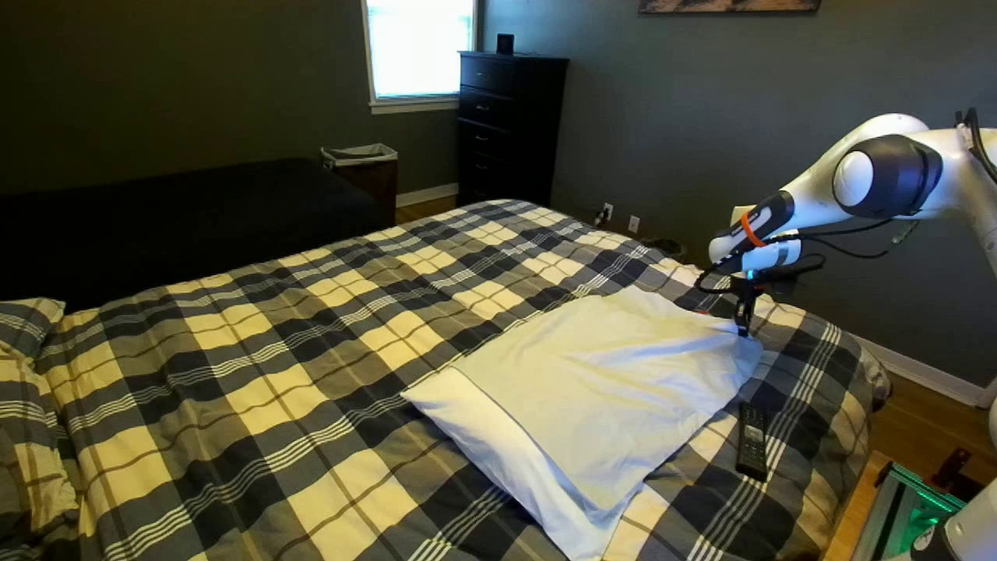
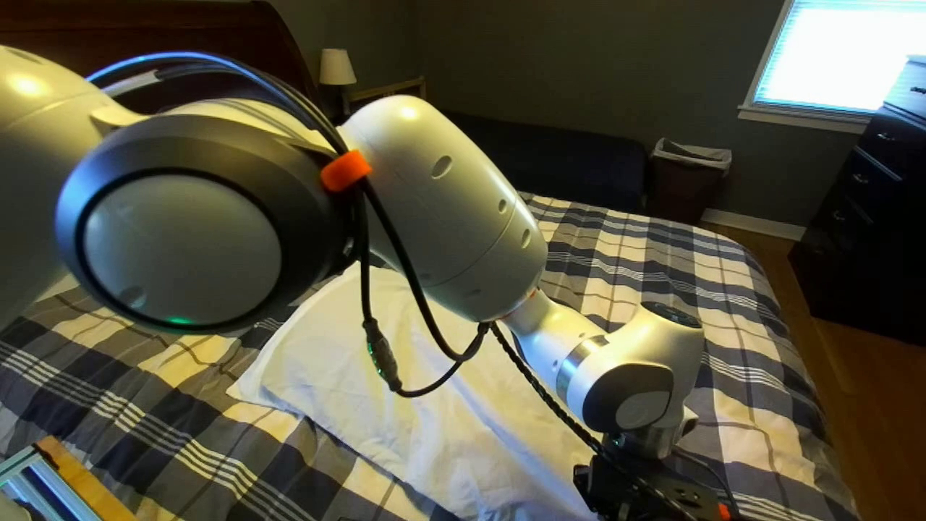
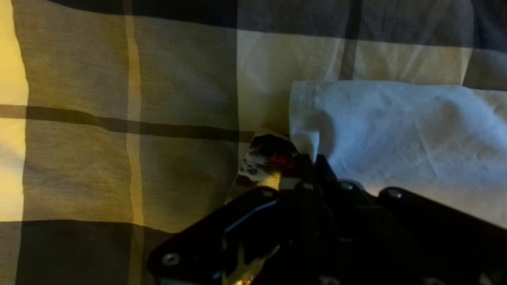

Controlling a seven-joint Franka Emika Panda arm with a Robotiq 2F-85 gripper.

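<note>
From my remote seat I have the gripper (image 3: 311,158) down at an edge of the white pillowcase (image 1: 584,366), its fingers (image 3: 304,168) drawn together with a small fold of the fabric pinched between them. The pillowcase lies spread on the plaid bedspread (image 1: 257,436), and I see creases running through it toward the pinched edge, with a seam line across its opposite end. In the wrist view I make out a shiny packet (image 3: 255,168) just beside the fingertips, partly hidden by the gripper; I can't tell whether they touch. A black remote control (image 1: 752,442) lies on the bedspread just beside the pillowcase. In an exterior view my arm (image 2: 463,217) reaches across in front of the pillowcase and hides part of it, and the fingertips are out of sight there. Past the bedspread I see a dark dresser (image 1: 510,125) next to a bright window (image 1: 420,48), a lined bin (image 2: 687,187) and a small lamp (image 2: 337,66)
</note>
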